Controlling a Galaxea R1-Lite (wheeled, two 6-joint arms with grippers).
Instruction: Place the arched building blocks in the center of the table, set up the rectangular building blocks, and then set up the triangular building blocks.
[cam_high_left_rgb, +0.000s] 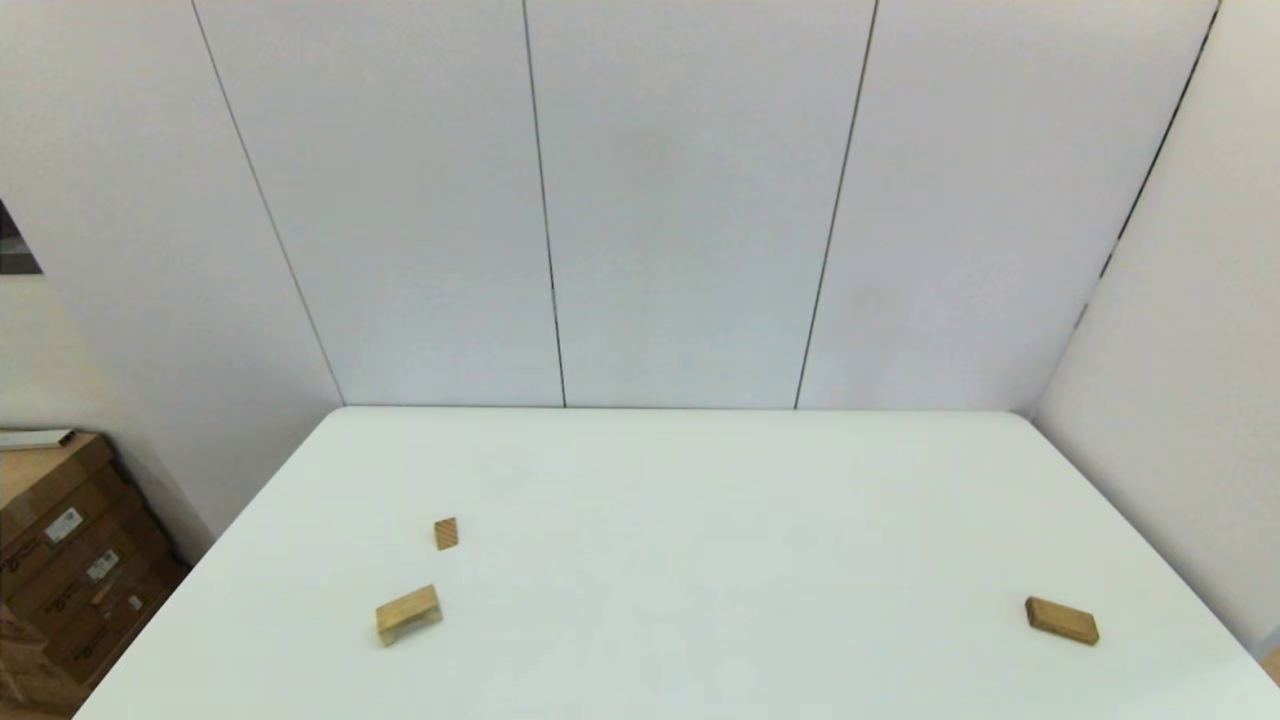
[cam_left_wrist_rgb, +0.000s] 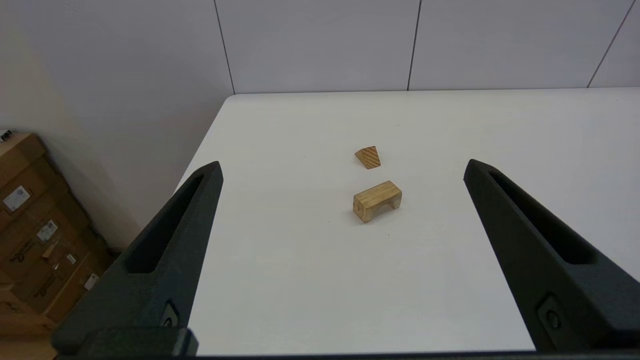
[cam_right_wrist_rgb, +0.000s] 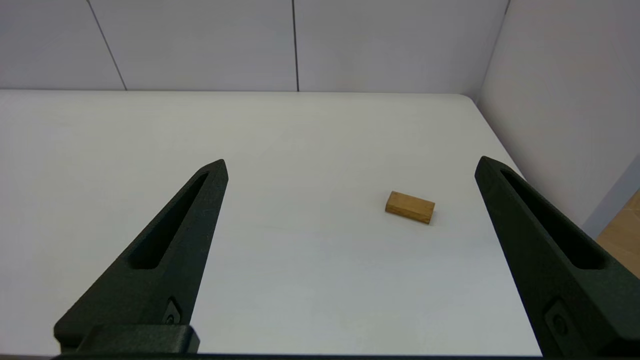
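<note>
Bright, even overhead light, soft faint shadows under the blocks, no glare on the table, slightly soft focus throughout.

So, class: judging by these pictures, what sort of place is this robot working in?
Probably a lab or test bay, not a home. A bare white table stands in a corner of plain panelled walls, cardboard boxes are stacked beside it, and only three wooden blocks lie on the table.

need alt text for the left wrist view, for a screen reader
The open left gripper hangs above a white table, framing a tan arched block with a small striped wedge just beyond it. Cardboard boxes sit beside the table.
</note>
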